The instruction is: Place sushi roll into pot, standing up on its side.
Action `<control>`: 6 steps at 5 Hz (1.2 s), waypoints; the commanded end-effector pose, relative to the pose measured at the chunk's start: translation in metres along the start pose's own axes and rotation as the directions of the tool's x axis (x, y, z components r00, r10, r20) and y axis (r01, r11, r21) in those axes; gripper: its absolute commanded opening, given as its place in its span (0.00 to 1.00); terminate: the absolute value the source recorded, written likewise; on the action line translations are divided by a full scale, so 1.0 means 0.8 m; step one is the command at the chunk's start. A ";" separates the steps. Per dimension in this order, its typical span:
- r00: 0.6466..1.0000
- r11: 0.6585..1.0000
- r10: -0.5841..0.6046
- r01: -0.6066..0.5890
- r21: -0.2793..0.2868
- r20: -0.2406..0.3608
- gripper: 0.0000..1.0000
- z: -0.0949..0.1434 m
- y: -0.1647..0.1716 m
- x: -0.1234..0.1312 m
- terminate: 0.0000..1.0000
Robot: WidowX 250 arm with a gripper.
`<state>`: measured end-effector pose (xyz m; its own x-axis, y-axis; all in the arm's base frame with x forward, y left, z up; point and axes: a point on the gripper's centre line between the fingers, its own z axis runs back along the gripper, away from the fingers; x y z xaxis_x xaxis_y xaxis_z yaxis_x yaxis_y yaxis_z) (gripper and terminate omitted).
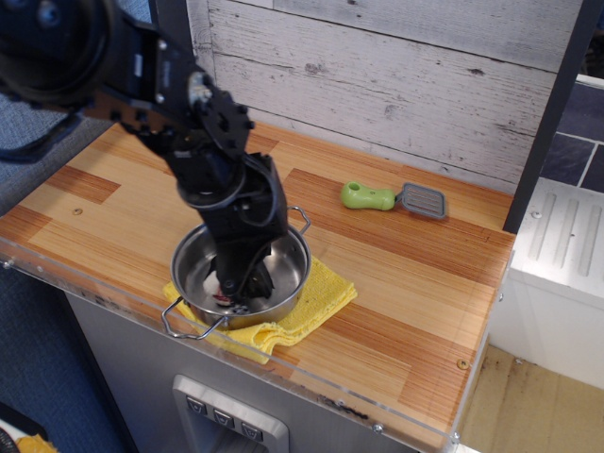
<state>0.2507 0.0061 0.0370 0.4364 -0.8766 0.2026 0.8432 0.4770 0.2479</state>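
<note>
Whitewashed planks back a wooden counter (396, 255) with a clear plastic strip along its front edge. On the counter, toward its front left, sits the pot (293, 278), shiny steel, shallow and round, with one wire loop handle pointing to the front left and the other to the back right. Under the pot lies a folded yellow cloth (326, 293), spreading out past the pot's right and front sides.

From above and left of the pot a black arm (203, 132) slants down, and its gripper (231, 288) reaches inside the pot, low over the floor near the front left wall. At the fingertips a small spot of white and pink-red shows, which is the roll (226, 295), lying on or just above the pot's bottom. It is too small and too covered by the fingers to say whether it stands on end or on its side. Whether the fingers clamp the roll or have let go cannot be told either.

Well behind and right of the pot, near the plank wall, lies a green-handled tool (370, 196) with a grey square head, flat on the counter.
</note>
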 end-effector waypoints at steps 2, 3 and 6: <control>1.000 0.999 0.012 -0.013 0.049 0.017 1.00 0.034 0.017 0.003 0.00; 0.998 0.996 0.034 -0.039 0.077 0.062 1.00 0.067 0.033 0.003 0.00; 0.994 0.993 0.037 -0.048 0.104 0.106 1.00 0.099 0.043 0.008 0.00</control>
<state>0.2576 0.0157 0.1036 0.4371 -0.8489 0.2971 0.7987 0.5183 0.3057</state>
